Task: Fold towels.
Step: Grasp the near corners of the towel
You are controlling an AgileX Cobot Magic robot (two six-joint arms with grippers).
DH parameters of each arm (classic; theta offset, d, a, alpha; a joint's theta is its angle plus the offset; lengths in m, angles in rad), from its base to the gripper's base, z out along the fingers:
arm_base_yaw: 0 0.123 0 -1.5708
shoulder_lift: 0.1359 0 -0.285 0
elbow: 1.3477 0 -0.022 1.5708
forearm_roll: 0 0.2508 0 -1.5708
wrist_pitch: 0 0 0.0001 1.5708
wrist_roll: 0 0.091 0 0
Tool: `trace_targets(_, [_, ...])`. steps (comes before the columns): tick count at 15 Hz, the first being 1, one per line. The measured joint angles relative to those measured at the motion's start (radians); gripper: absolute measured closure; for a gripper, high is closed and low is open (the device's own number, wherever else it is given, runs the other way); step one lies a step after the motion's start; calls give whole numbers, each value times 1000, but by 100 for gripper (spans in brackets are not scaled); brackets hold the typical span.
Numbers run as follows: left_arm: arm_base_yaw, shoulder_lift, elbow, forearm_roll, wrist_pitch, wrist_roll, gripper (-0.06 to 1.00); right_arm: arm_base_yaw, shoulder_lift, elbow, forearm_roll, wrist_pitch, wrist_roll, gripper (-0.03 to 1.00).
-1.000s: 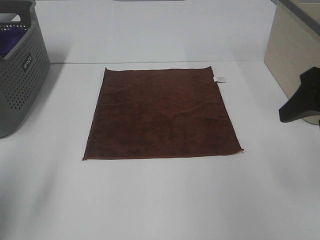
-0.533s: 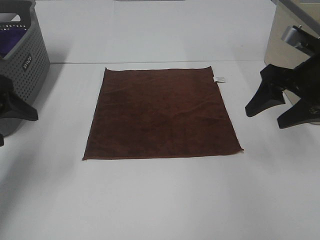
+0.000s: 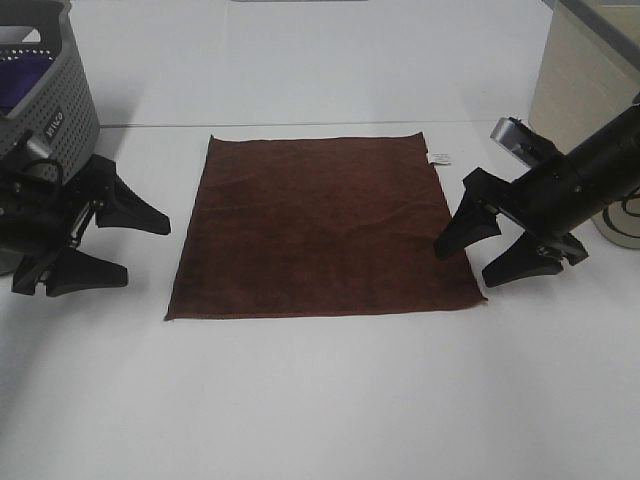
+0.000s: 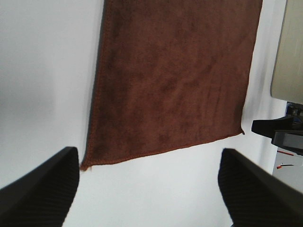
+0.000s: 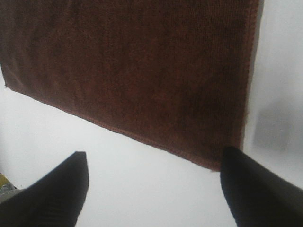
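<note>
Lying flat on the tabletop (image 3: 320,400), the towel (image 3: 322,226) is sitting unfolded. Left tool (image 3: 145,250) and right tool (image 3: 464,265) are flanking its near corners, both released, jaws spread, gripping nothing.

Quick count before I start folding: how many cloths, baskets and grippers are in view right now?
Cloths: 2, the brown towel lying flat and the purple cloth in the basket
Baskets: 1, the grey basket
Grippers: 2, the left gripper and the right gripper, both open
Total: 5
</note>
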Motion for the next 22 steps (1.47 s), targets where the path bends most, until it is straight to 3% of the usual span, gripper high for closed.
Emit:
trace_targets(4, [0,63,-1,-28,1,57,18,-87,26,-15,18,-2,-17,24])
trace_targets(9, [-4,71,-1,-89,1,134,18,-86,48,-20,22,-7,-26,23])
trace_targets(13, [-75,72,-12,-117,-44,178,18,-86,107,-64,46,20,-32,23])
trace_targets(18, [-142,146,-102,-105,-61,89,18,6,150,-102,86,43,-35,25])
trace_targets(22, [-181,183,-160,-89,-45,63,21,73,154,-102,94,5,-35,36])
